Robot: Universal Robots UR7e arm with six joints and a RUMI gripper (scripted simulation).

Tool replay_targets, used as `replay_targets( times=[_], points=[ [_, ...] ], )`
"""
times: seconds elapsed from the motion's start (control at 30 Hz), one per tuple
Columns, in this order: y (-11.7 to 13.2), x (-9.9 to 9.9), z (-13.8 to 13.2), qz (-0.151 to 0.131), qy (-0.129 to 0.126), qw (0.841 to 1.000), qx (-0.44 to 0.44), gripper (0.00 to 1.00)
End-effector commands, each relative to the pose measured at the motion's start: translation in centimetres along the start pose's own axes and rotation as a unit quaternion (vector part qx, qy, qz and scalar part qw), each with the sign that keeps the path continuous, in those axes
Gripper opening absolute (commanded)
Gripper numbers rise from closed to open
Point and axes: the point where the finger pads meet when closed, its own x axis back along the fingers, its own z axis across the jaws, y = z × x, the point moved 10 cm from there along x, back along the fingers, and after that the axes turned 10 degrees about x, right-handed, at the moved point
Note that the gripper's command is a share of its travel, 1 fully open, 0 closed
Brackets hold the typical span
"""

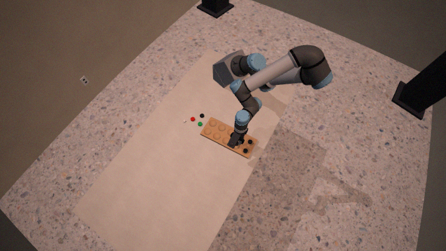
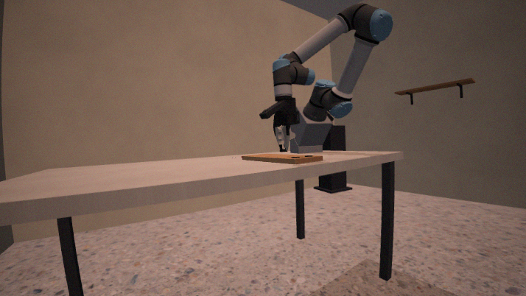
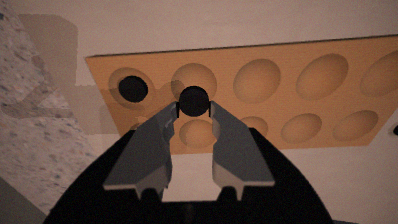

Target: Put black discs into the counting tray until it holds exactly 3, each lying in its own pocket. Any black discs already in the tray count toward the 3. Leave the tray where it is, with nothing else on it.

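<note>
My gripper [image 3: 194, 102] was clamped on a black disc [image 3: 193, 100], hanging just above the counting tray [image 1: 208, 132] over an empty pocket [image 3: 194, 80]. At nine o'clock from it in the wrist view, another black disc [image 3: 133, 89] lay pocketed.

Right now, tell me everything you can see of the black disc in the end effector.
The black disc is small, round, flat and matte, with no markings. The end effector is shut on it, one grey finger pressing each side. It hangs low above the orange counting tray, over the pockets beside the filled end pocket, not yet seated.
</note>
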Motion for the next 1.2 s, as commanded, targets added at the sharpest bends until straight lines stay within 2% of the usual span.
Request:
replay_targets(
  times=[0.0, 0.7, 1.17],
  points=[
    [-0.3, -1.2, 0.0, 0.006, 0.003, 1.000, 0.000, 0.00],
    [-0.3, -2.8, 0.0, 0.006, 0.003, 1.000, 0.000, 0.00],
    [-0.4, -2.8, 0.0, 0.007, 0.003, 1.000, 0.000, 0.00]
  ],
)
